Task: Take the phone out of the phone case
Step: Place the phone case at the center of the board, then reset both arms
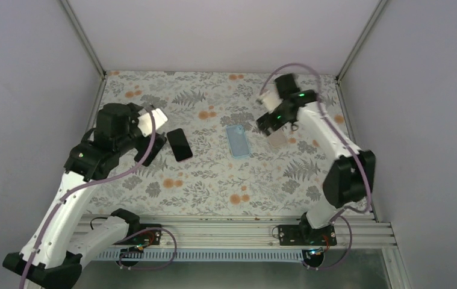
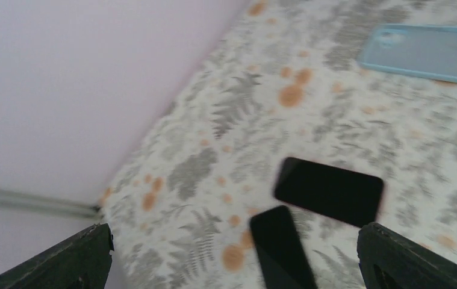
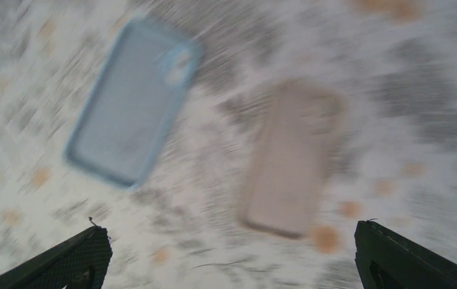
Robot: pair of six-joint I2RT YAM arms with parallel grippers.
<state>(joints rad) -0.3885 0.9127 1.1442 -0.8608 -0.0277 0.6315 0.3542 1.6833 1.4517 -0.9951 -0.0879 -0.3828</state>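
1. The left end effector hangs over the left part of the floral surface. Its fingers are spread wide and hold nothing.
2. In the left wrist view a black phone lies flat on the surface between the spread fingers, with no case on it.
3. A second black phone lies just beside it, nearer the camera and at an angle to it, its lower end cut off by the frame edge. I cannot tell whether the two touch.
4. From above, the black phone sits just right of the left end effector, well apart from both cases.
5. The blue case lies flat near the middle of the surface, lengthwise away from the arm bases. It also shows at the upper right of the left wrist view.
6. The beige case lies just right of the blue case, apart from it, partly under the right end effector.
7. The right wrist picture is blurred. It shows the blue case on the left and the beige case on the right, both lying on the surface.
8. The right end effector's fingers stand wide apart at the bottom corners of that view, gripping nothing.
9. A pale wall borders the surface on the left.
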